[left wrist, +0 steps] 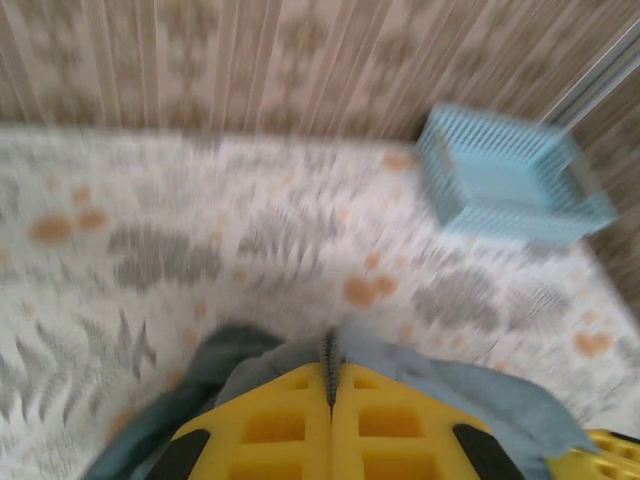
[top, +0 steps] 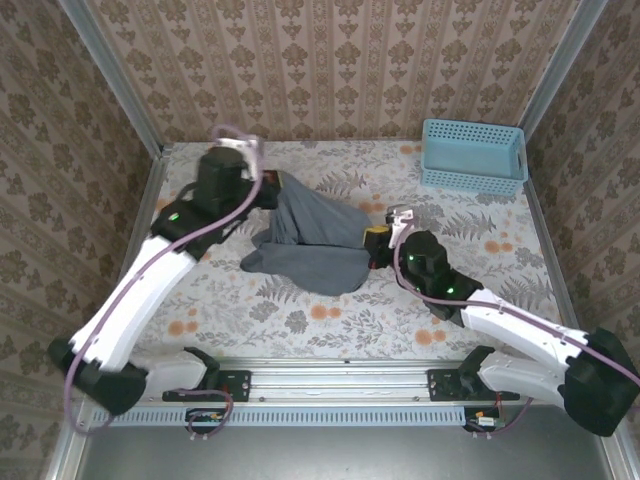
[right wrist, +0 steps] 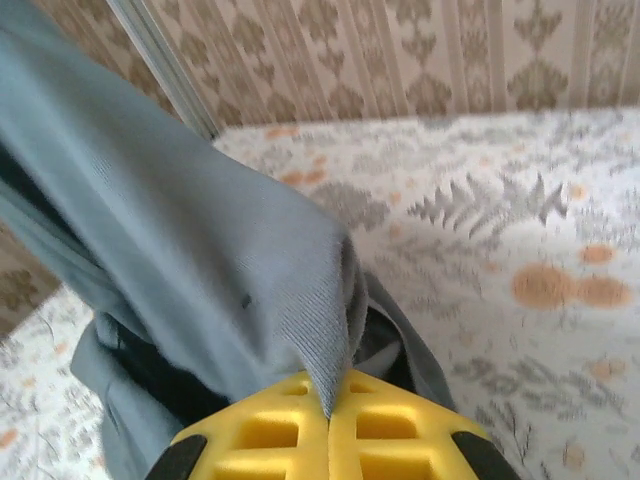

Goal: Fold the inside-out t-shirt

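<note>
Both tools are clamped on cloth. The left tool (top: 268,192) is up toward the far left of the table (top: 300,325), jaws pressed together on one edge of the inside-out t-shirt (top: 310,245). From its own wrist, the left tool (left wrist: 330,388) shows just a thin sliver of grey caught in the seam between the yellow jaws. That looks like a shallow bite to me.

Over at the middle of the table, the right tool (top: 376,240) pinches the shirt's right-hand edge. Close up, the right tool (right wrist: 328,402) has a ribbed fold nipped tight, with the t-shirt (right wrist: 200,230) rising away from it in a broad sheet.

The garment itself is bunched mid-table. A ridge runs between the two tools and the rest slumps toward the near edge. It is well apart from the blue basket (top: 472,155) in the far right corner.

This reads as the spreading step, and no fold is made yet. To do it well, I'd raise both tools together and level, then draw them apart along the table's width until the held edge goes straight, not tight. Go gently, because the left pinch could slip under a sharp tug. Let the hanging part clear the table before laying it flat. Lower the free hem first, toward the near edge, so that nothing rolls under.
</note>
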Controlling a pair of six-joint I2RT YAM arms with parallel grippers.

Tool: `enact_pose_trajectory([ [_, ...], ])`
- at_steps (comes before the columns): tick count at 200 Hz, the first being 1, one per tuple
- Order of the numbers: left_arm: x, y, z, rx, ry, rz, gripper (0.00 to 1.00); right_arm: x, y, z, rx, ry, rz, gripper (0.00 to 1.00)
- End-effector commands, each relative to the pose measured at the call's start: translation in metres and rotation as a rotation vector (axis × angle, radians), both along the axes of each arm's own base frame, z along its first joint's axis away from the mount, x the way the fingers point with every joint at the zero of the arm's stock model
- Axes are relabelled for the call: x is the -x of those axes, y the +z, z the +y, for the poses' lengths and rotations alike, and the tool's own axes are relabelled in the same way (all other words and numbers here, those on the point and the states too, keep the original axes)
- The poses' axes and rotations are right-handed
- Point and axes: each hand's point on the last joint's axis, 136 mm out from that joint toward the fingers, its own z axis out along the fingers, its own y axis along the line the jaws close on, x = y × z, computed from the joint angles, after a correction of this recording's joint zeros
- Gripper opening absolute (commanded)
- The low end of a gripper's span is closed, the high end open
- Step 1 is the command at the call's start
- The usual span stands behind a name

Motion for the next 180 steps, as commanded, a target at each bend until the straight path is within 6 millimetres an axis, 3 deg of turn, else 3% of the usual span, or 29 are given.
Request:
enact_pose_trajectory([
  [1, 0.000, 0.012, 0.023, -0.015, 0.045, -0.061, 0.00, 0.001, 0.002, -0.004, -0.006, 0.025, 0.017, 0.00],
  [36, -0.008, -0.043, 0.034, 0.006, 0.057, 0.087, 0.00, 0.002, -0.049, -0.007, 0.013, 0.014, 0.142, 0.00],
  [51, -0.005, -0.054, 0.024, 0.028, -0.008, 0.121, 0.00, 0.001, -0.069, -0.011, 0.052, -0.013, 0.203, 0.00],
  [67, -0.001, -0.058, 0.010, 0.042, -0.083, 0.139, 0.00, 0.001, -0.078, -0.010, 0.100, 0.001, 0.236, 0.32],
  [81, 0.002, -0.060, 0.005, 0.035, -0.118, 0.139, 0.00, 0.001, -0.074, -0.003, 0.124, 0.040, 0.240, 0.60],
  [102, 0.012, -0.068, 0.011, -0.001, -0.110, 0.125, 0.00, -0.003, -0.060, 0.005, 0.142, 0.077, 0.227, 0.78],
  [125, 0.030, -0.091, 0.032, -0.037, -0.041, 0.149, 0.00, -0.019, -0.047, 0.011, 0.159, 0.081, 0.272, 0.79],
  [153, 0.059, -0.149, 0.051, -0.045, 0.007, 0.274, 0.00, -0.043, -0.046, 0.021, 0.186, 0.065, 0.346, 0.80],
  [159, 0.065, -0.162, 0.055, -0.047, 0.019, 0.306, 0.00, -0.051, -0.059, 0.026, 0.208, 0.067, 0.382, 0.80],
  [180, 0.084, -0.203, 0.073, -0.085, 0.088, 0.409, 0.00, -0.071, -0.078, 0.040, 0.238, 0.059, 0.456, 0.79],
])
